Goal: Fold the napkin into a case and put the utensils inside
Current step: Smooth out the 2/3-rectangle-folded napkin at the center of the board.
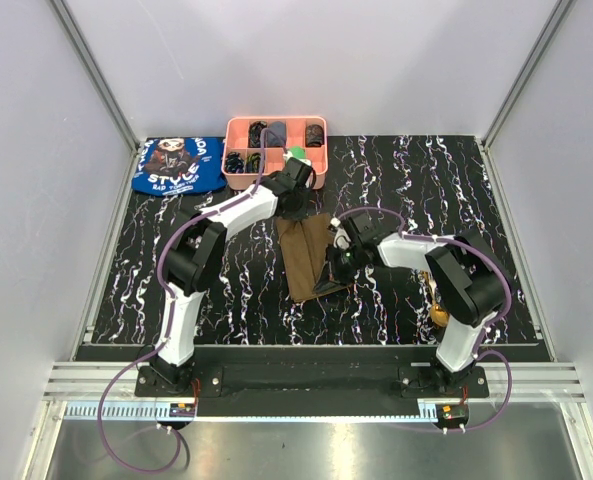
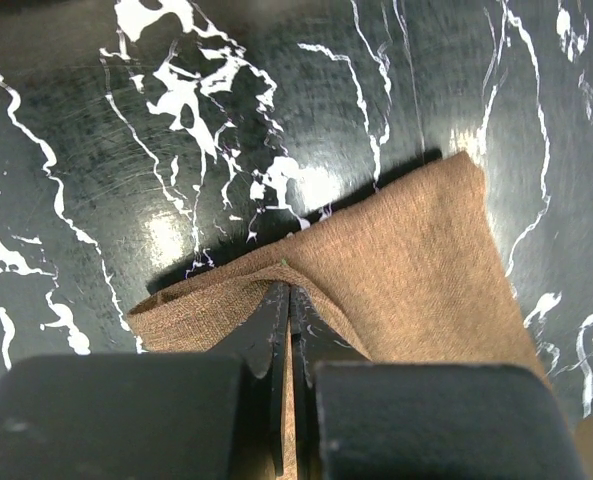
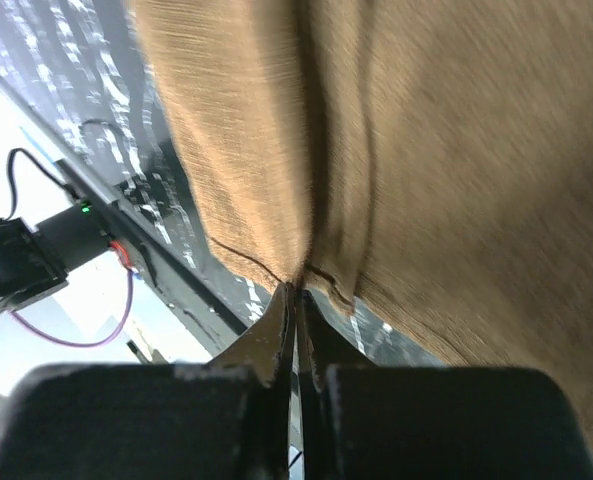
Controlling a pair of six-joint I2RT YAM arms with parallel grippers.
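The napkin [image 2: 406, 270] is being clamped at its edges by the left gripper [image 2: 289, 292] and the right gripper [image 3: 294, 292] — thin bites, likely to be pulled loose by uneven tugging.

The utensils [image 1: 438, 314] lie mostly behind the right arm [image 1: 466, 285]; pink tray [image 1: 276, 120] contents too small to tell.

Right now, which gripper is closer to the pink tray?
Left. The left gripper holds the napkin at its far edge, just before the pink tray; the right gripper holds its near edge, farther away.
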